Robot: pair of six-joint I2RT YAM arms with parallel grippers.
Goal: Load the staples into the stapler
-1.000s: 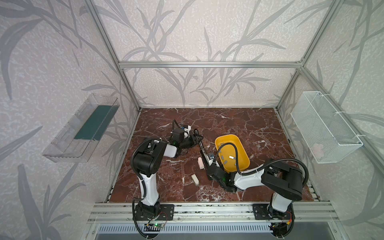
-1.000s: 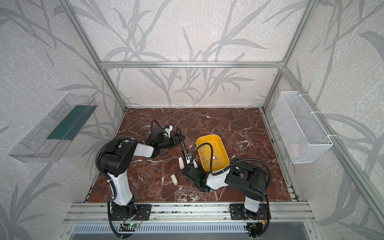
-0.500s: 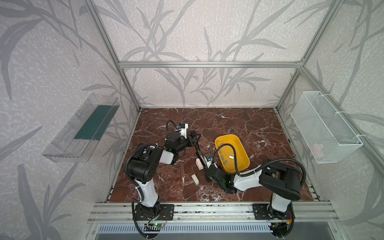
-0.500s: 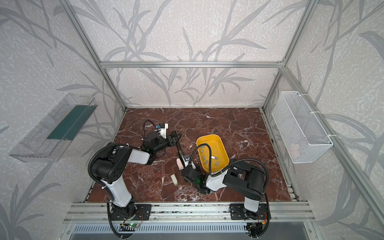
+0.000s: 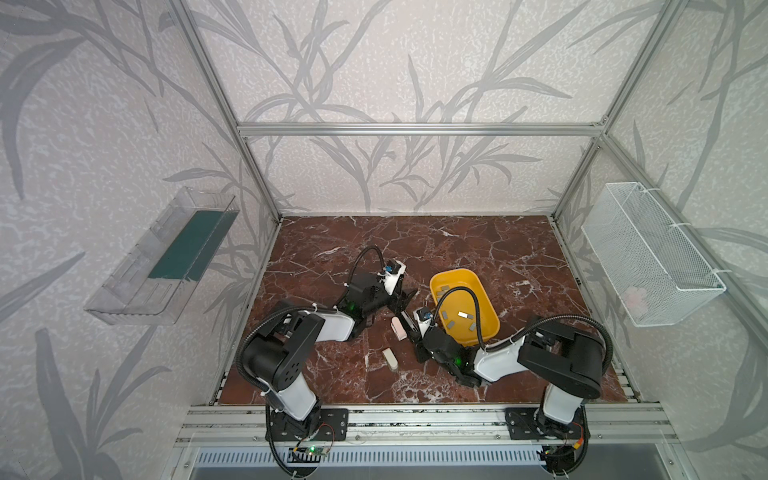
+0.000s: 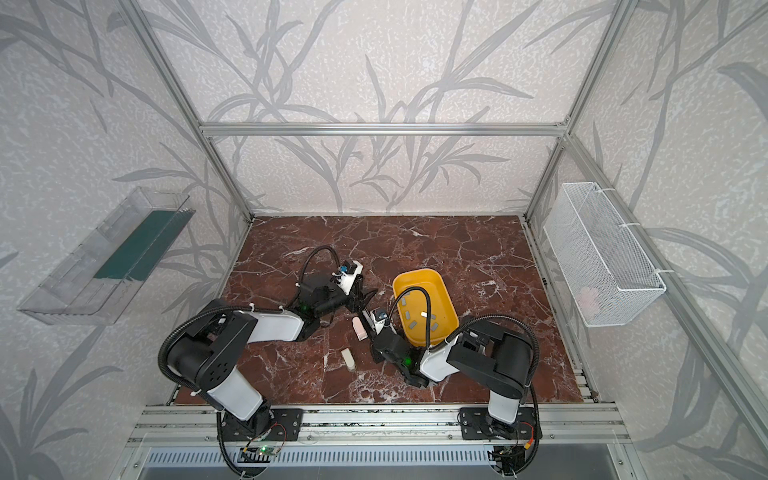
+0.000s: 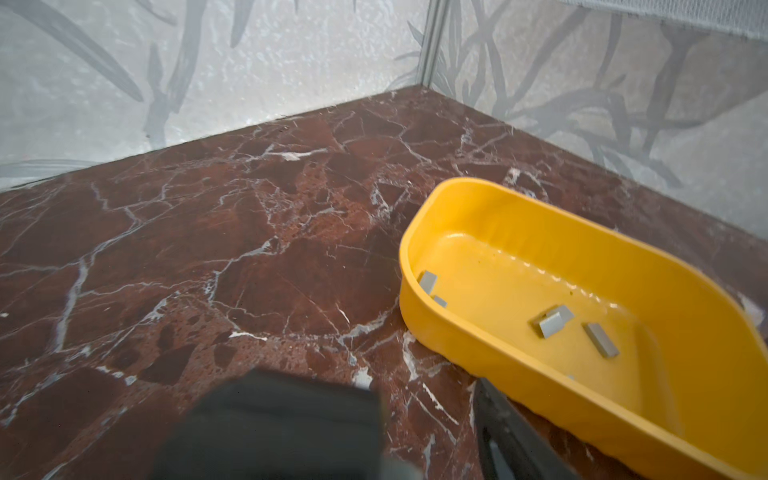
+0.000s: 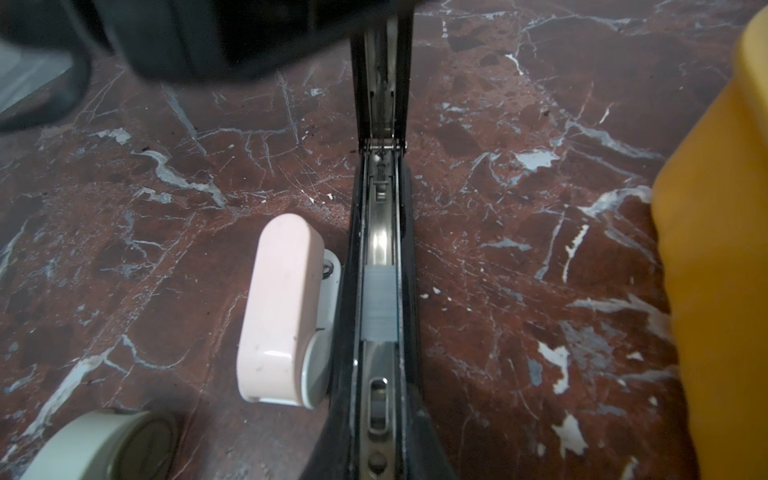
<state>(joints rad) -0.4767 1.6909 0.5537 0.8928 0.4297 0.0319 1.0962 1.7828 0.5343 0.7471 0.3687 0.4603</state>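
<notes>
Your left arm has raised its gripper a little since a second ago, near the middle of both top views. The left gripper has widened: its fingers now stand spread, with the bare marble tabletop showing between them in the left wrist view. You cannot tell from these frames whether a finger touches the stapler's opened lid.

Your right arm has barely shifted. The right gripper sits just below centre in a top view. It is pinching the near end of the black stapler, which lies folded open with its metal channel facing up.

One grey strip of staples lies in that channel, about halfway along, in the middle of the right wrist frame. The other strips lie loose in the yellow tray, right of centre and near the stapler.

A pink mini stapler lies against the stapler's left side in the right wrist frame. A pale mini stapler lies apart from both, at lower centre of a top view.
</notes>
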